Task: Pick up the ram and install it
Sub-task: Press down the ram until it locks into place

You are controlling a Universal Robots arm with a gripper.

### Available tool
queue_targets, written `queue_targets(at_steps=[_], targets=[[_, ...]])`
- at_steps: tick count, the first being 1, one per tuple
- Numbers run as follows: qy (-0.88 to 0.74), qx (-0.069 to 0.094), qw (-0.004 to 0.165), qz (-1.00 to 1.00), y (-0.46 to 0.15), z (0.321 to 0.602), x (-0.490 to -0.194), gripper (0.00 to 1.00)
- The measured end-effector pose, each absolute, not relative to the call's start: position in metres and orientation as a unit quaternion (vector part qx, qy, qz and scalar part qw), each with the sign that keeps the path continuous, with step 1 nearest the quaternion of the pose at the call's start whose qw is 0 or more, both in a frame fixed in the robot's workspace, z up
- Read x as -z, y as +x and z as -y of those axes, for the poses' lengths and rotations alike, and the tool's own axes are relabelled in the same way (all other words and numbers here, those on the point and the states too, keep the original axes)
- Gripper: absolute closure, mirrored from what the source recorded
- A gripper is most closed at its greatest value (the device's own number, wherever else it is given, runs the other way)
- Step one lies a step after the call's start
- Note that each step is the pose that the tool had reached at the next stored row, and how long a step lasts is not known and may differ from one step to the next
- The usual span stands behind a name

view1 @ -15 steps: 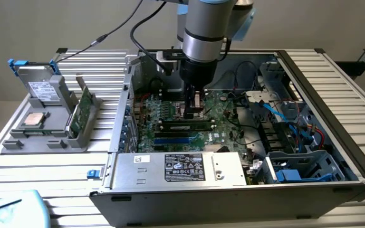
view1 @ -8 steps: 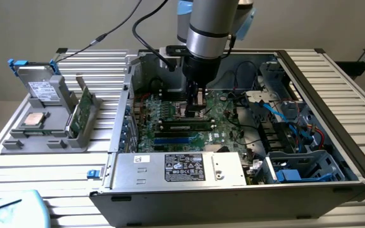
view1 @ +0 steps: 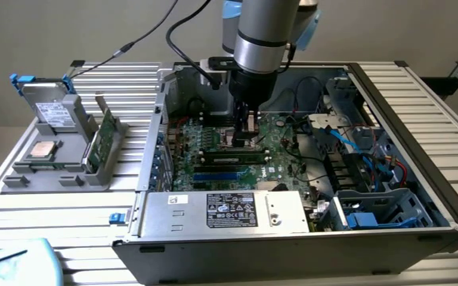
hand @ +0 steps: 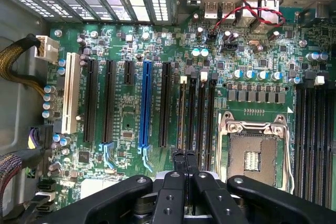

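Note:
The ram point(view1: 233, 159), a long narrow green stick with dark chips, sits along a black memory slot on the motherboard inside the open computer case. My gripper point(view1: 245, 138) hangs straight down just behind and above it. In the wrist view the gripper point(hand: 185, 157) is shut, its two black fingers point(hand: 178, 161) pressed together with nothing visible between them. It hovers over the bank of black memory slots point(hand: 202, 114), between the blue expansion slot point(hand: 146, 108) and the bare processor socket point(hand: 255, 153). I cannot tell whether the fingers touch the stick.
A grey holder point(view1: 54, 170) to the exterior view's left of the case carries a wider green card point(view1: 100, 142) and a hard drive point(view1: 50, 110). The silver power supply point(view1: 229, 211) lies along the case front. Cables and drive bays point(view1: 372, 173) crowd the exterior view's right.

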State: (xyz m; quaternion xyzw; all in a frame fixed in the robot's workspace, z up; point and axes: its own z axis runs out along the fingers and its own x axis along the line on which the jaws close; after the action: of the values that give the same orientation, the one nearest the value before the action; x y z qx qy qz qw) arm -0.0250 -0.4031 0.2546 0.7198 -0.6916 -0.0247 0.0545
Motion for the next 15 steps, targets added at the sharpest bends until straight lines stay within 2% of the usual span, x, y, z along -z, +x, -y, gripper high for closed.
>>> queue_targets(at_steps=[15], targets=[[0.758,0.021,0.056,0.649,-0.0252,0.4028,-0.2533,0.89]])
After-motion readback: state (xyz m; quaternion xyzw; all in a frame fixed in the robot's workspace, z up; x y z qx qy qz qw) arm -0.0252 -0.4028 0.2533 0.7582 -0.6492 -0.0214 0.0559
